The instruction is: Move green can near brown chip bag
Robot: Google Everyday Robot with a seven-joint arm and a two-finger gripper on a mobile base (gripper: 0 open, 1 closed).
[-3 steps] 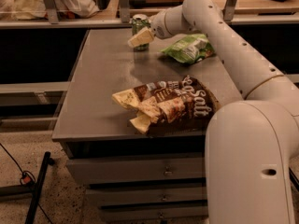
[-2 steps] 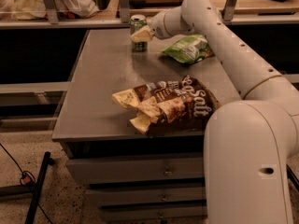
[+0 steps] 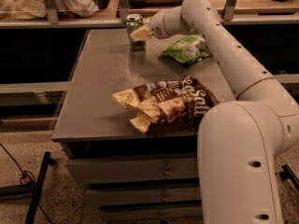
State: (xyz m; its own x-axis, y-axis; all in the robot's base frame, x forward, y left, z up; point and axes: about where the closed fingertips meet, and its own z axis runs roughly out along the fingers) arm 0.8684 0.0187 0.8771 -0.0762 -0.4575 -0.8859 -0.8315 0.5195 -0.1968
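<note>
Gripper (image 3: 141,32) is squeezed onto the green can (image 3: 134,24) and holds its side. The can stands straight up on the gray table (image 3: 93,87), far behind the brown chip bag (image 3: 174,105) and a bit to its left. A smaller green bag (image 3: 187,49) lies behind the brown chip bag too, but closer.

grey table (image 3: 96,90): green can (image 3: 133,24), green chip bag (image 3: 187,49), brown chip bag (image 3: 174,105); pincer (image 3: 140,33) at can.

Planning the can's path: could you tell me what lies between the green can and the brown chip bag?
Only bare table, as the camera view shows, between the green can and the brown chip bag; the gripper is at the can.
</note>
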